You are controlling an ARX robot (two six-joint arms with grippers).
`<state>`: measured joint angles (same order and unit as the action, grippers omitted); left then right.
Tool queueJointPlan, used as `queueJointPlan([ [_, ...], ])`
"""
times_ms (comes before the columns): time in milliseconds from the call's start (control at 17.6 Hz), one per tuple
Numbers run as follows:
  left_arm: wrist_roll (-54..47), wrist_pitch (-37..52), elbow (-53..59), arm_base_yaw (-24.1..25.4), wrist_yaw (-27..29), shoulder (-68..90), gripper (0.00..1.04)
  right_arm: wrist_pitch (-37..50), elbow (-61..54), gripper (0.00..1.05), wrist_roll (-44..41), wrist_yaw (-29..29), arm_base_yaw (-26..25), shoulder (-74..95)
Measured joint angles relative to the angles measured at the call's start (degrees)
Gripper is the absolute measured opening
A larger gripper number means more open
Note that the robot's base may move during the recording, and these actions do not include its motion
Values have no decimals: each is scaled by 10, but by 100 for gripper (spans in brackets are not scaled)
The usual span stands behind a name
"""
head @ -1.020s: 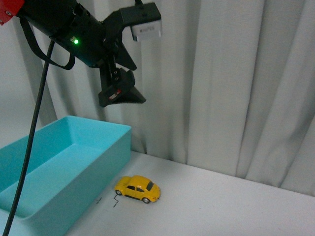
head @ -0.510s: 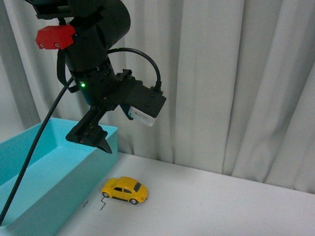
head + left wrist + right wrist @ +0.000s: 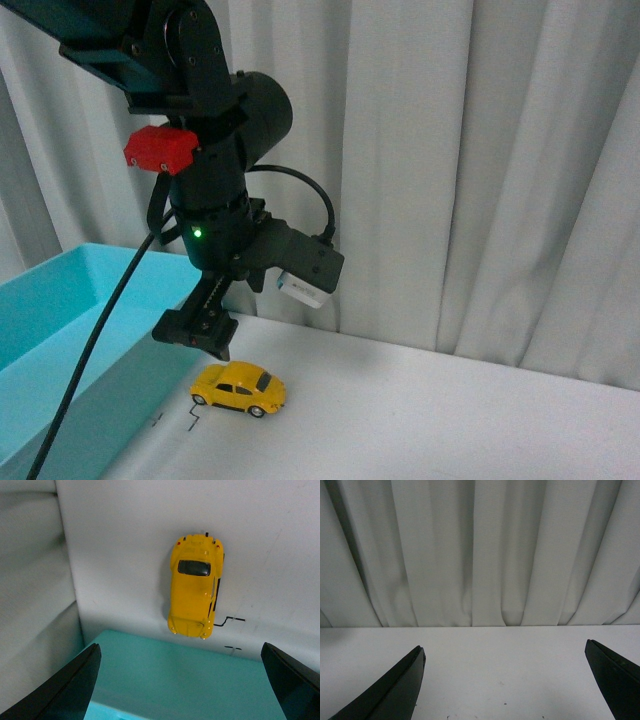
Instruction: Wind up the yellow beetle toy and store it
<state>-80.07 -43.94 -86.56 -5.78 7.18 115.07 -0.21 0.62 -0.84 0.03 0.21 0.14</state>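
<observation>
- Left gripper (image 3: 180, 645) has descended since the earlier frames. It now hangs just above the beetle (image 3: 238, 388), jaws spread wide, holding nothing.
- Right gripper (image 3: 504, 646): wide open, empty, facing the curtain (image 3: 485, 555).
- Beetle stands on its wheels on the table (image 3: 430, 420), near the back edge, just beside the bin (image 3: 60, 300).
- Judged progress: approach only. Grasping, winding and storing all remain.

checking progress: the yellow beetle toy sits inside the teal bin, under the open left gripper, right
Not inside. The yellow beetle toy sits on the white table beside the teal bin, under the open left gripper; front view shows it.
</observation>
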Motion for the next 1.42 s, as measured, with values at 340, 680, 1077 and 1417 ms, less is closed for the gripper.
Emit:
queueJointPlan([
  [340, 51, 39, 25, 3, -1, 46, 98, 0, 0, 98, 0, 0, 0, 0],
  [680, 14, 72, 25, 3, -18, 80, 98, 0, 0, 98, 0, 0, 0, 0],
  [1077, 45, 88, 26, 12, -5, 107, 98, 0, 0, 98, 0, 0, 0, 0],
  [1417, 123, 94, 24, 18, 12, 121, 64, 0, 0, 98, 0, 0, 0, 0],
])
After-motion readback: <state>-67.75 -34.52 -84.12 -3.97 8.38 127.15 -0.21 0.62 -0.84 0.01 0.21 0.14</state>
